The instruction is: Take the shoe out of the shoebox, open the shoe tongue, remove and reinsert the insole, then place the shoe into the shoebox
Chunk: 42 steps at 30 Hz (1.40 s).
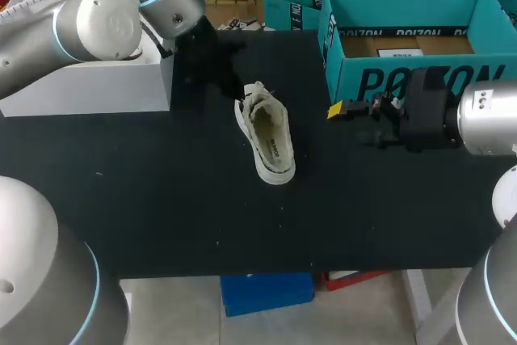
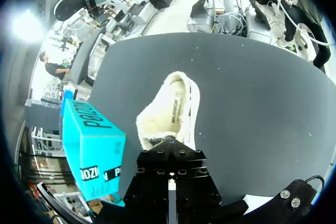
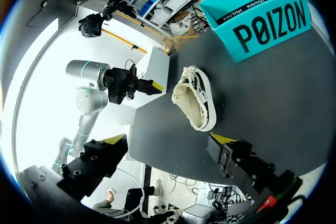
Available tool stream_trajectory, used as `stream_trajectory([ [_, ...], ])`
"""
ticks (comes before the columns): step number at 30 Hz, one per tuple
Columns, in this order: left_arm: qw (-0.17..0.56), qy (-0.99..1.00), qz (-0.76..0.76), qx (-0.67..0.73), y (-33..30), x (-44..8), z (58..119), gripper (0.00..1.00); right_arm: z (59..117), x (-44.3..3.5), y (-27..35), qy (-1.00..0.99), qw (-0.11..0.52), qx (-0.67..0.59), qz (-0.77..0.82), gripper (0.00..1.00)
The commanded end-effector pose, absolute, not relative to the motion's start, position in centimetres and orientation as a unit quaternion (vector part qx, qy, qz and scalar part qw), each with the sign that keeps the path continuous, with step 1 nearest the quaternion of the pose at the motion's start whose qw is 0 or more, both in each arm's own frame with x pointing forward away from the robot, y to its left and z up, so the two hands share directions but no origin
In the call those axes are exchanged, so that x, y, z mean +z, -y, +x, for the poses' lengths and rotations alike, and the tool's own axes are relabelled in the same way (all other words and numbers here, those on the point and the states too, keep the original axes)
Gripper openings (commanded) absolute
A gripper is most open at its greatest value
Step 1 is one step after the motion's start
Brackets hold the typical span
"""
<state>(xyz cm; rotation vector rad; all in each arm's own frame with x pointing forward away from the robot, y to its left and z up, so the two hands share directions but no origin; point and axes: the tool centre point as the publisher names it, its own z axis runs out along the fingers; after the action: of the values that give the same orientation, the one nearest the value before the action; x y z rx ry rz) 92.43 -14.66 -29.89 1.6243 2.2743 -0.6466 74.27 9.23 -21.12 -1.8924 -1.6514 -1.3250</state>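
Two fingers (image 3: 223, 140) of the right gripper (image 3: 168, 148) are seen spread wide with nothing between them, held over the bench (image 1: 121, 175) to the right of the shoe (image 1: 268, 135) and apart from it. The left gripper (image 1: 229, 85) is held close to the shoe's far end; it is pressed together. The shoe is laid on its sole, opening upward, outside the teal shoebox (image 1: 388, 78), which is set beyond the shoe to its right. A white box (image 1: 89, 86) is set to the shoe's left.
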Motion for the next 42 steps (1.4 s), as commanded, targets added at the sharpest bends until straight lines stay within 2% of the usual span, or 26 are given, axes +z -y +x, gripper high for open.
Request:
stream_trajectory([
  [1, 0.156, -0.782, 0.553, -0.241, 14.8, -30.8, 93.7, 0.00, 74.3, -21.1, -9.2, 0.575, 0.151, -0.462, -0.659, 1.00],
  [13, 0.147, -0.779, 0.552, -0.256, 17.0, -32.7, 95.2, 0.00, 74.3, -21.1, -9.2, 0.575, 0.151, -0.462, -0.659, 1.00],
  [28, 0.115, -0.774, 0.562, -0.269, 18.3, -35.6, 93.7, 0.00, 74.3, -21.1, -9.2, 0.575, 0.151, -0.462, -0.659, 1.00],
  [42, 0.102, -0.780, 0.558, -0.262, 15.7, -35.1, 93.3, 0.00, 74.3, -21.1, -9.2, 0.575, 0.151, -0.462, -0.659, 1.00],
])
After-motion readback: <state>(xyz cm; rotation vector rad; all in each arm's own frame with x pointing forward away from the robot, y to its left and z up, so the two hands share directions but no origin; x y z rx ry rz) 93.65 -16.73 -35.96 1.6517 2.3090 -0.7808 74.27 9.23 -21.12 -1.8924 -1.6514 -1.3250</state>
